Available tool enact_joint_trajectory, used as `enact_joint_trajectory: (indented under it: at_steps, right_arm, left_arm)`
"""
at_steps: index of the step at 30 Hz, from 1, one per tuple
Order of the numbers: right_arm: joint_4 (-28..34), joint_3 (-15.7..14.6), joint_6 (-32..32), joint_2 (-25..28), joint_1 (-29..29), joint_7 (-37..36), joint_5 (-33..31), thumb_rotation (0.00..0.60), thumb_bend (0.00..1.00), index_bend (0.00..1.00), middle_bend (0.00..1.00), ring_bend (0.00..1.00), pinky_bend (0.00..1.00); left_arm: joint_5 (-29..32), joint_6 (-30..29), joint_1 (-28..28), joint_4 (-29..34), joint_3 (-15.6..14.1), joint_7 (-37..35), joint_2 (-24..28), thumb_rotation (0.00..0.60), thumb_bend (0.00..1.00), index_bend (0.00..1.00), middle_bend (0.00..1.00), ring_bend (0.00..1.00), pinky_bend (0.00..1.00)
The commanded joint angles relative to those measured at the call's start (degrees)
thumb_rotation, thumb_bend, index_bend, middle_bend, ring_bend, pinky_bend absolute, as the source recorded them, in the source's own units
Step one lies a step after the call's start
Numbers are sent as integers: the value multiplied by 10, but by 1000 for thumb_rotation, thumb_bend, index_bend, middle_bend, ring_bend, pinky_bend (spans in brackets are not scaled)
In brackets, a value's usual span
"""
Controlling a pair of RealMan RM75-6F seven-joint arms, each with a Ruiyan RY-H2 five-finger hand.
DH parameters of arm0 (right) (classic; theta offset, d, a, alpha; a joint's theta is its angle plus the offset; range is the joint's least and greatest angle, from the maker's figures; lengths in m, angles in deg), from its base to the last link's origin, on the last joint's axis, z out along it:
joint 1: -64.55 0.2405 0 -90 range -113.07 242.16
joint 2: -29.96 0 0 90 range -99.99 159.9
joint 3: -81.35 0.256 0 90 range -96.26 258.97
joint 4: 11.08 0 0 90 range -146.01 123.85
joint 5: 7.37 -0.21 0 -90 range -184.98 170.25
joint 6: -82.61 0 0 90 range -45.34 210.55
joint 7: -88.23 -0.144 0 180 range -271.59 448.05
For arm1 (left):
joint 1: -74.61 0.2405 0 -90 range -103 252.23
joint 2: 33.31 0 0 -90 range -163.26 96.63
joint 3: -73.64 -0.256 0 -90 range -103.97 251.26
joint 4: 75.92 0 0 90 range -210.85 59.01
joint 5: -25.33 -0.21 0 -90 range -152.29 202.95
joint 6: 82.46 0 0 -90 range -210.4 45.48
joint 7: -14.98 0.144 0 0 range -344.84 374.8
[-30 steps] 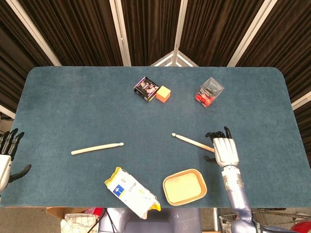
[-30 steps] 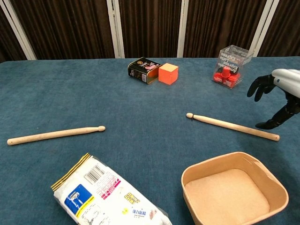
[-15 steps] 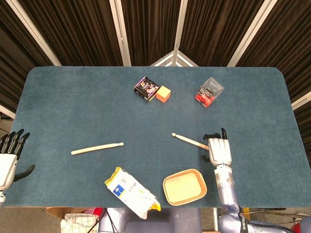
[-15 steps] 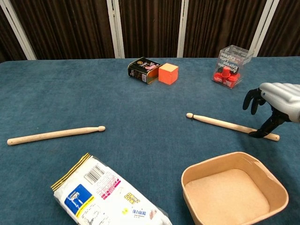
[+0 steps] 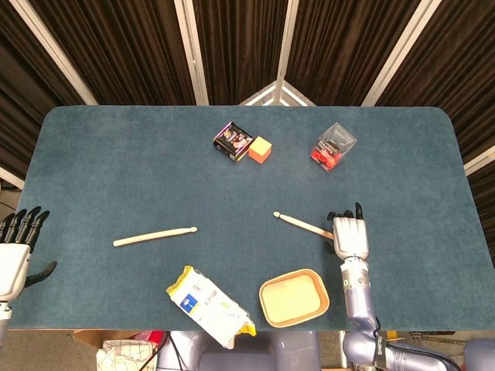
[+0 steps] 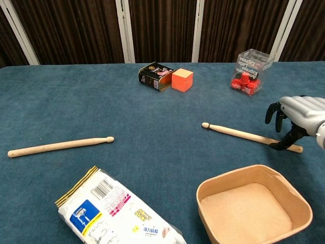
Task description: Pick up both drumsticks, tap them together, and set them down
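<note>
Blue table [image 5: 116, 154]: right drumstick [image 6: 238, 133] (tip pointing left).

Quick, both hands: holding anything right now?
Left hand: open, holding nothing.
Right hand: open over the butt of the right wooden drumstick, not gripping it.

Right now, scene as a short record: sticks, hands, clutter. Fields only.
right drumstick: flat on the table, tip pointing left, butt end under the right hand
left drumstick: flat on the table, untouched
right hand: over the butt end, fingers curled down, thumb by the stick; not lifted
left hand: at the table's left edge, fingers spread, holding nothing
clutter: tan tray, snack bag, dark tin, orange cube, clear box
</note>
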Motion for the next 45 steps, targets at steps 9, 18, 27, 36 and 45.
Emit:
enact_joint_trajectory:
  at_steps: [9,18,27,36,45]
  right_arm:
    - [-38,-7,3,-25,14,15,3,600,277,509,490,303,38]
    - [-61,-7,8,-40,22,23,0,600,305,538,504,318,38]
    - [-81,-6,9,-51,25,27,0,600,324,540,521,329,39]
    - [-89,-7,10,-56,27,25,7,600,334,545,547,332,39]
    - [-94,-9,13,-58,28,30,8,600,334,555,560,346,38]
  left_arm:
    - [2,0,-1,1,-1,8,-3,600,306,61,41,0,0]
    - [6,4,-3,0,-1,14,-5,600,307,61,41,0,0]
    - [10,9,-4,2,-2,21,-7,600,306,64,40,0,0]
    - [6,11,-6,3,-5,25,-8,600,307,64,40,0,0]
    - [7,16,-8,4,-7,26,-8,600,307,65,39,0,0]
